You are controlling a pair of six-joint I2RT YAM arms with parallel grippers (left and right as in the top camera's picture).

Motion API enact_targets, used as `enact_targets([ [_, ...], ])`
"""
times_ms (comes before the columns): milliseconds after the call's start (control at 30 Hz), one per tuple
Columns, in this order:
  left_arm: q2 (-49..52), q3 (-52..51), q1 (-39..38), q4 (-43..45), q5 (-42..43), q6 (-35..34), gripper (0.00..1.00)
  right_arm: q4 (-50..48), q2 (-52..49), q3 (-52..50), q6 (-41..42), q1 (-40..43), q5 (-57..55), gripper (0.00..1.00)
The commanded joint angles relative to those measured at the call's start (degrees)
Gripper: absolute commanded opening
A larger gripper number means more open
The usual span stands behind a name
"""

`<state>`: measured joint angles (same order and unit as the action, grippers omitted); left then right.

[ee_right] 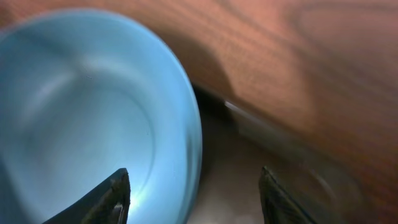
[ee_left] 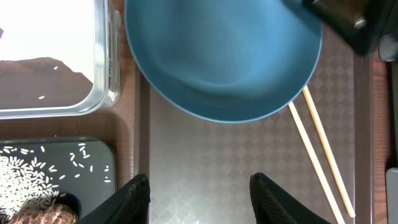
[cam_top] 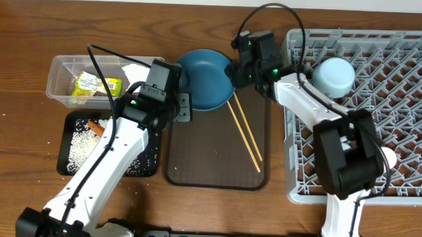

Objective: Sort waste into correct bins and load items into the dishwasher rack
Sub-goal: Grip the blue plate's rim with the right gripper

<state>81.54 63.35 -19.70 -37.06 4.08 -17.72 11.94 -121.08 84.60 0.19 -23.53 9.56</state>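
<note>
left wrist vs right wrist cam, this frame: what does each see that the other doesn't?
Left wrist only: the pair of thin wooden chopsticks, the patterned dark brown serving tray, the clear plastic rectangular tub, the shallow black rectangular tray holding loose white rice grains, and the open left claw.
Right wrist only: a blurred close-up with the rim of the large round blue plate in the open right claw's gap.
Both: that plate, the right claw and the wooden table.
</note>
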Motion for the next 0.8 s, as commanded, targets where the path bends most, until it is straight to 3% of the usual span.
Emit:
enact_targets([
  [0,0.1,0.6,0.1,-0.1,-0.7,0.6,0.53,-1.1,-1.7,0.1,-0.2,-0.2,4.8,0.56],
  [400,0.1,0.6,0.1,-0.2,-0.7,0.5,0.53,-2.5,-3.9,0.1,10.3,-0.1,0.1,0.40],
  [767,0.1,0.6,0.1,-0.2,-0.7,0.5,0.53,-6.5,-6.5,0.1,15.7,-0.2,4.9,0.29],
])
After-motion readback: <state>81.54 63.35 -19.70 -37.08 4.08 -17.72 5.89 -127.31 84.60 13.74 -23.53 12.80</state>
